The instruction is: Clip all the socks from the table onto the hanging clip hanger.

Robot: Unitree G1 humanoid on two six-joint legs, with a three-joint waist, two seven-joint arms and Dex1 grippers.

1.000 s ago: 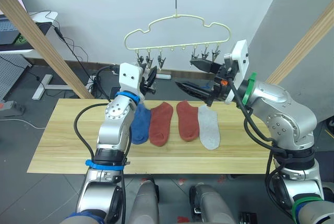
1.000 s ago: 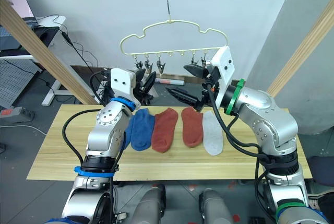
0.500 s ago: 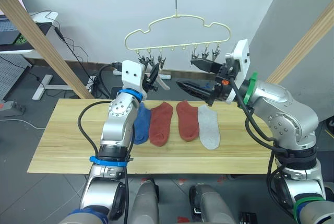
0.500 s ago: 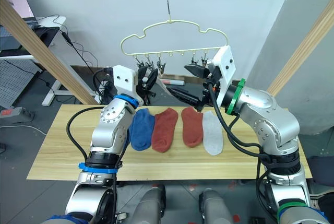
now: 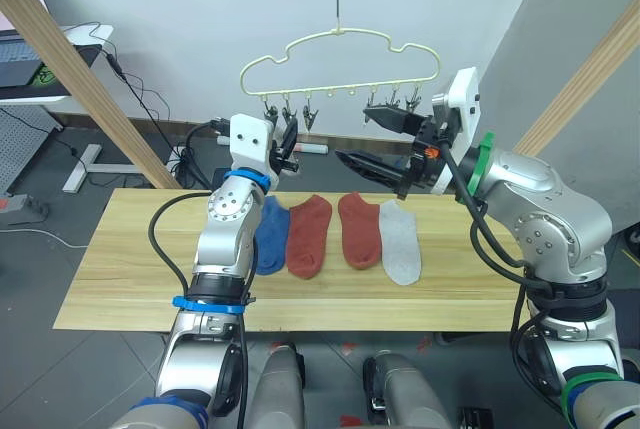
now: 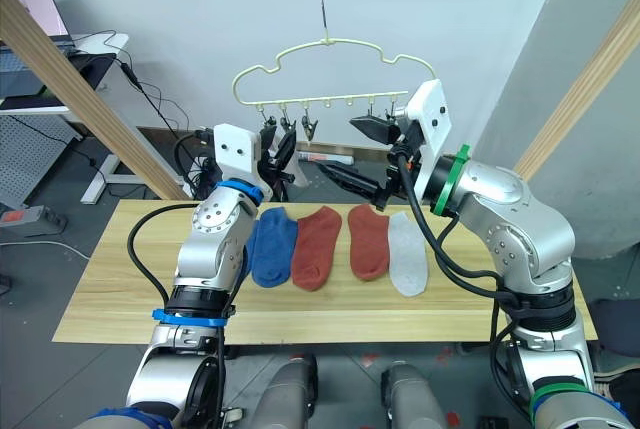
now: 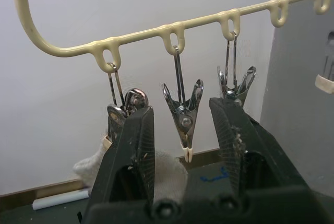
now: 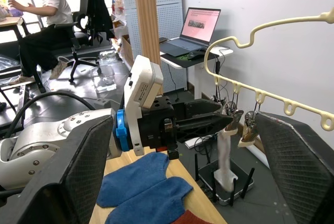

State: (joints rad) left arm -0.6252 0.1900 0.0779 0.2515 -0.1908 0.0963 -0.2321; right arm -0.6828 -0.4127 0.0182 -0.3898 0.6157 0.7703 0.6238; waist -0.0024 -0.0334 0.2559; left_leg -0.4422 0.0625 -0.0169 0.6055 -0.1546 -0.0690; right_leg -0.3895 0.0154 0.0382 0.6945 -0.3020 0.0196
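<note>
Cream wire clip hanger (image 5: 338,67), cloud-shaped, metal clips (image 7: 182,117) dangling.

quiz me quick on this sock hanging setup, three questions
1. Multiple choice: which sock on the table lies furthest to the robot's right? A blue, B red, C grey.
2. True or false: the right pincer grips a sock.
3. Fill in: the left pincer is open around a ___ on the hanger.
Key: 1 C, the grey sock. 2 False, it is open and empty. 3 Clip.
</note>
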